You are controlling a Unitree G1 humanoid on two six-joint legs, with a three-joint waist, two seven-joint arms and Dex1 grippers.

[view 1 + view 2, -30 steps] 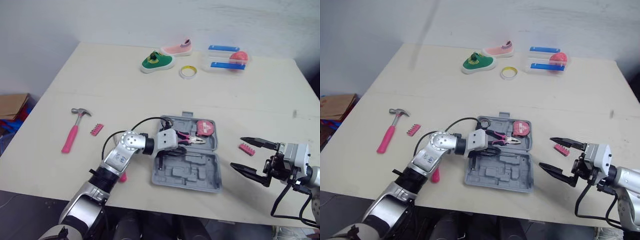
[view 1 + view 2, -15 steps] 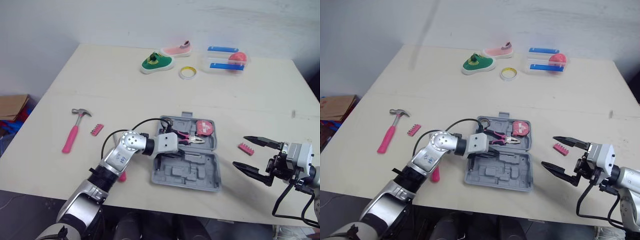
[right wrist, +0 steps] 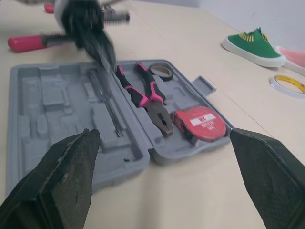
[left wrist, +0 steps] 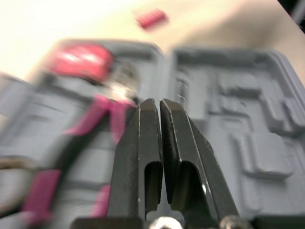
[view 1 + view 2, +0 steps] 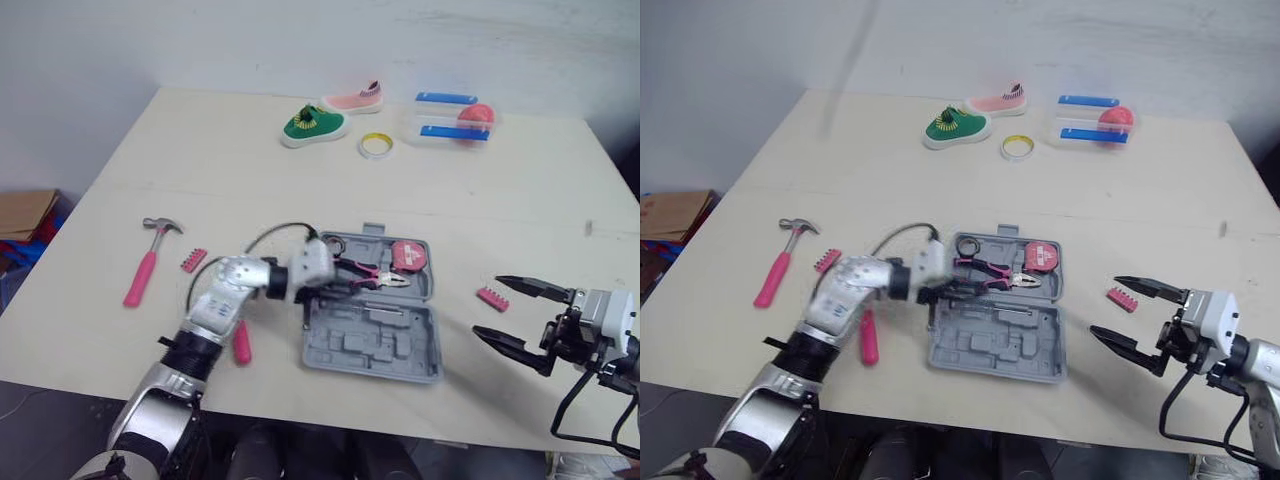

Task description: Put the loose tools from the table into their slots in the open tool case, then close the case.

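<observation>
At the left rim of the tool case, by the slotted pliers: left gripper clenched empty, probably for pressing them home. Right of the case, near the pink bit strip: right gripper splayed, drawing back from it.

Case: matt grey moulded plastic. Pliers: bare metal head, pink plastic grips. My left fingers: black, slight sheen. Table: smooth, matt.

Pale beige worktop, faint seam across middle. Plain off-white wall behind far edge. Brown cardboard box at left, below worktop level. Dark floor under near edge. Soft, even light.
</observation>
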